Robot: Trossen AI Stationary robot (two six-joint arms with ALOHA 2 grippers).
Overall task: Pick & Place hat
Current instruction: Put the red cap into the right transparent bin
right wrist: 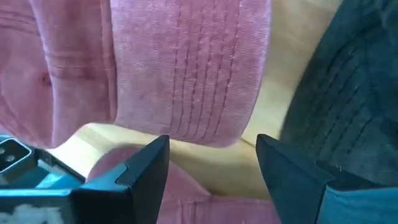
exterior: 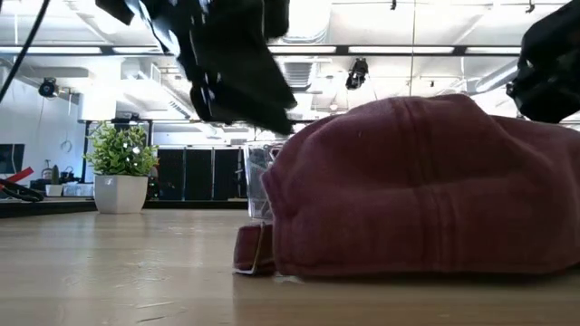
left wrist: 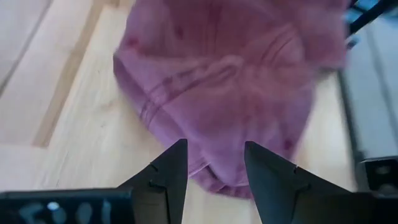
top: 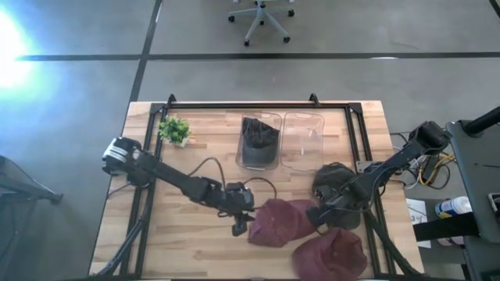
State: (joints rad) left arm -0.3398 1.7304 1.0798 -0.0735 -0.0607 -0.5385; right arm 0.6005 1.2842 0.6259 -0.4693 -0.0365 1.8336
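Grey tiled floor (top: 86, 39) with dark seams, a white swivel chair (top: 262, 17) beyond the table, bright ceiling strip lights (exterior: 399, 50), 1 glare patch at left

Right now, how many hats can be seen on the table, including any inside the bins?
4: a maroon hat between the grippers, a second maroon hat at the front edge, a dark hat under the right arm, another dark hat inside the left bin. More could be hidden.

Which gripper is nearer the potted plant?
Left. The left gripper hovers beside the maroon hat, diagonally across from the potted plant; the right gripper is beyond that hat, farther away.
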